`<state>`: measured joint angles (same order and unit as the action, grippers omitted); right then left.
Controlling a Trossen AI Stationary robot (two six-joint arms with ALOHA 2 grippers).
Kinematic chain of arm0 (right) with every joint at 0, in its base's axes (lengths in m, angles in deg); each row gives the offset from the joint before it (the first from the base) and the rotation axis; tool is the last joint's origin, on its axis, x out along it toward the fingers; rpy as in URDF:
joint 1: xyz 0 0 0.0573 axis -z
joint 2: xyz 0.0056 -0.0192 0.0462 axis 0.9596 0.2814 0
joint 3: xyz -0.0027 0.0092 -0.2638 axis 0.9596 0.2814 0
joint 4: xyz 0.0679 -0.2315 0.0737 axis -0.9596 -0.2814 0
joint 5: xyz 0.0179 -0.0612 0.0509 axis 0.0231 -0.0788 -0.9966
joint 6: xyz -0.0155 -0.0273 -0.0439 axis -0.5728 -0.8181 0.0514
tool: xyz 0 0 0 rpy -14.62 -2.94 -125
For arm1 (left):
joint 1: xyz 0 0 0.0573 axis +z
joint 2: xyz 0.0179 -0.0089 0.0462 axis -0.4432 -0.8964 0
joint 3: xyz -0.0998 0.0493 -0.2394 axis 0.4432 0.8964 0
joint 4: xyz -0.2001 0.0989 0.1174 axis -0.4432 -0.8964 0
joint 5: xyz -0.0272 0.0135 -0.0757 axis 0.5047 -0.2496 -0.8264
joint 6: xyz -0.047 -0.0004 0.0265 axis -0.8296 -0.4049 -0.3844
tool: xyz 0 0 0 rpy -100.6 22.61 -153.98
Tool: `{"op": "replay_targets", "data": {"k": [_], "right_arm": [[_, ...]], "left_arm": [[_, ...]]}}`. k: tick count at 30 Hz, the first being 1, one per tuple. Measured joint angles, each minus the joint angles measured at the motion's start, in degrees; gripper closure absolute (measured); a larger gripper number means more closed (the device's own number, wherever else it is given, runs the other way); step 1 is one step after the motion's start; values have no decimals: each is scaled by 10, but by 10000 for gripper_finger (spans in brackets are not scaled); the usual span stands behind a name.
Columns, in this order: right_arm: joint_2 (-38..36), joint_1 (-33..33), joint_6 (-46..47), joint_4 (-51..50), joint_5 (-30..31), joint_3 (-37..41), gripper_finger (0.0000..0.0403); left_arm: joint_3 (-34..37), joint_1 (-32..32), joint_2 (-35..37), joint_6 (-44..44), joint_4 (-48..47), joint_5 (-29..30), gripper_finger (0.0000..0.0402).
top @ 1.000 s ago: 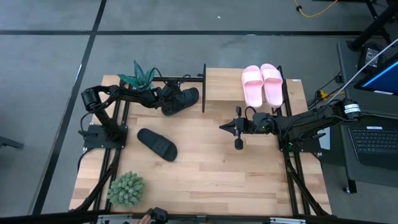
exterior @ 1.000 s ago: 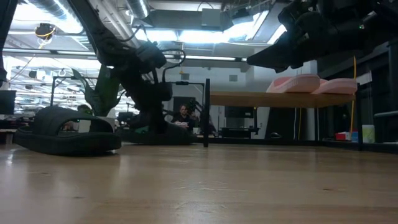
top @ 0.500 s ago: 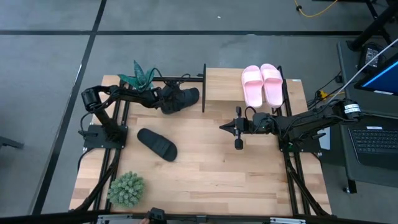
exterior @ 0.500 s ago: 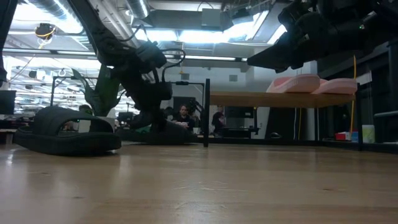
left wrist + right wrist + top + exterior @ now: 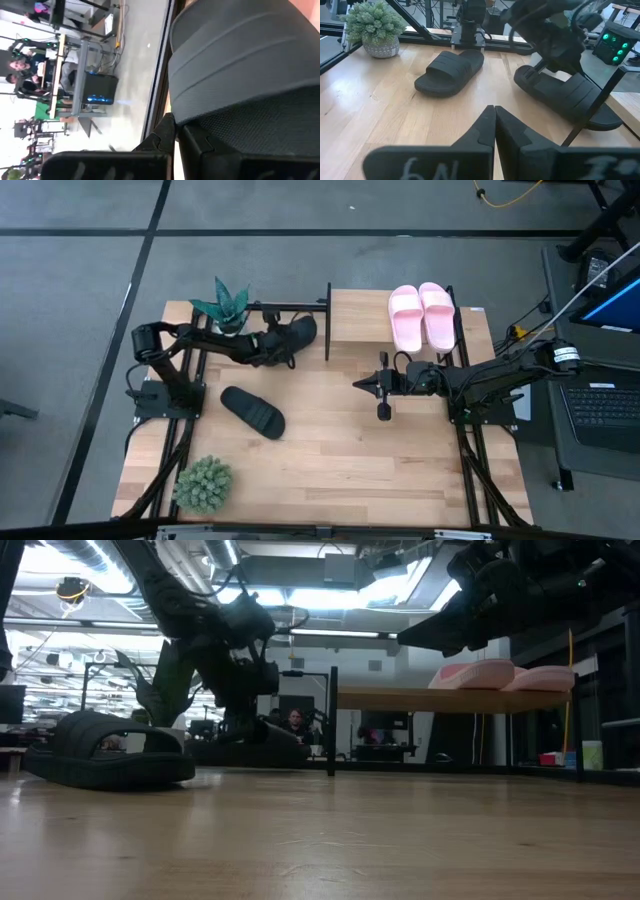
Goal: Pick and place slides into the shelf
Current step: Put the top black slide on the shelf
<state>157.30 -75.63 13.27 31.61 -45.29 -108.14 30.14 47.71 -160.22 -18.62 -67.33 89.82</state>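
One black slide [image 5: 302, 330] lies sole down on the table at the far left, just beside the shelf's black post [image 5: 328, 320]. My left gripper [image 5: 283, 345] is shut and sits at this slide's near end; the slide [image 5: 250, 75] fills its wrist view. A second black slide [image 5: 252, 411] lies flat on the table nearer the front. The pink pair [image 5: 422, 316] rests side by side on the shelf board [image 5: 360, 315]. My right gripper [image 5: 358, 385] hangs shut above mid-table and holds nothing. My left gripper has its shut fingertips [image 5: 167, 131] against the black slide's side edge [image 5: 175, 112], where the ridged strap meets the footbed. Nothing shows between the fingers. They slant down at the slide from the table's left. The slide lies on the table.
A spiky green plant [image 5: 225, 302] stands at the far left behind the left arm. A round potted plant [image 5: 203, 484] stands at the near left corner. The shelf board's left half [image 5: 355, 330] is bare. Bare tabletop [image 5: 360, 450] stretches across the middle and near side.
My left gripper has risen a little, and its wrist has rolled. My right arm has kept still.
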Motion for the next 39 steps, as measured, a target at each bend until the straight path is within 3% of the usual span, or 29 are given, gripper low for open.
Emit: {"op": "replay_targets", "data": {"k": [9, 18, 24, 27, 32, 39], "right_arm": [[0, 0, 3, 1, 0, 0, 391], [0, 0, 4, 10, 0, 0, 391], [0, -12, -15, 56, 0, 0, 391], [0, -17, -33, 88, 0, 0, 391], [0, -17, -41, 100, 13, -21, 394], [0, -17, -73, -43, 61, -119, 392]], "left_arm": [[0, -68, 49, -72, -39, 78, 399], [0, -140, 126, -238, -113, 109, 400], [0, -198, 129, -259, -114, 192, 400], [0, -211, 129, -281, -112, 200, 400], [0, -215, 129, -281, -57, 212, 400], [0, -215, 129, -191, 80, 218, 400]]}}
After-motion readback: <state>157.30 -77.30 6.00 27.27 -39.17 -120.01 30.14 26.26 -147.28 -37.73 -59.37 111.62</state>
